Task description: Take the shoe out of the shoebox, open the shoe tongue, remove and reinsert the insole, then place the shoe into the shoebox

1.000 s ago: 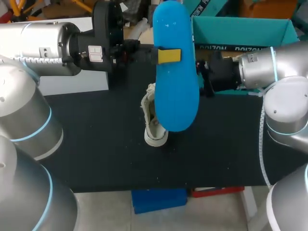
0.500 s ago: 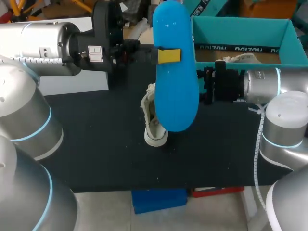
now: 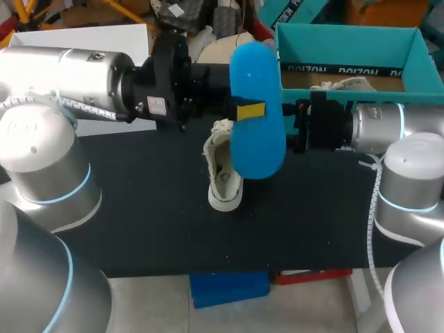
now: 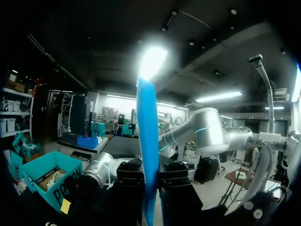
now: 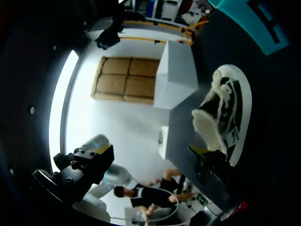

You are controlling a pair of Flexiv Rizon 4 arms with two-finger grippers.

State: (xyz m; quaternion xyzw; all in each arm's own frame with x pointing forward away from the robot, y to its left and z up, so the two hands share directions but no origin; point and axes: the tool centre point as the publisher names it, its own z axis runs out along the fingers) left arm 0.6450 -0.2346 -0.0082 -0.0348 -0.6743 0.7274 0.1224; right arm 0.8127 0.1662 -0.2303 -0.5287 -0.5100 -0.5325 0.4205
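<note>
My left gripper (image 3: 250, 110) is shut on a blue insole (image 3: 257, 146) and holds it in the air over the middle of the black table (image 3: 139, 208). In the left wrist view the insole (image 4: 146, 132) stands edge-on between the black fingers of my left gripper (image 4: 149, 181). A white shoe (image 3: 223, 170) lies on the table just under and left of the insole. My right gripper (image 3: 296, 126) sits right of the insole, partly hidden behind it. In its own view my right gripper (image 5: 150, 157) is open wide, with the shoe (image 5: 226, 115) beside one finger.
The teal shoebox (image 3: 347, 36) stands at the back right with a second white shoe (image 3: 338, 84) inside. A white box (image 3: 76, 35) sits at the back left behind my left arm. The table's front half is bare black cloth.
My left arm has shifted right and down, bringing the insole lower over the shoe. My right arm first swung toward the front and has since kept still.
</note>
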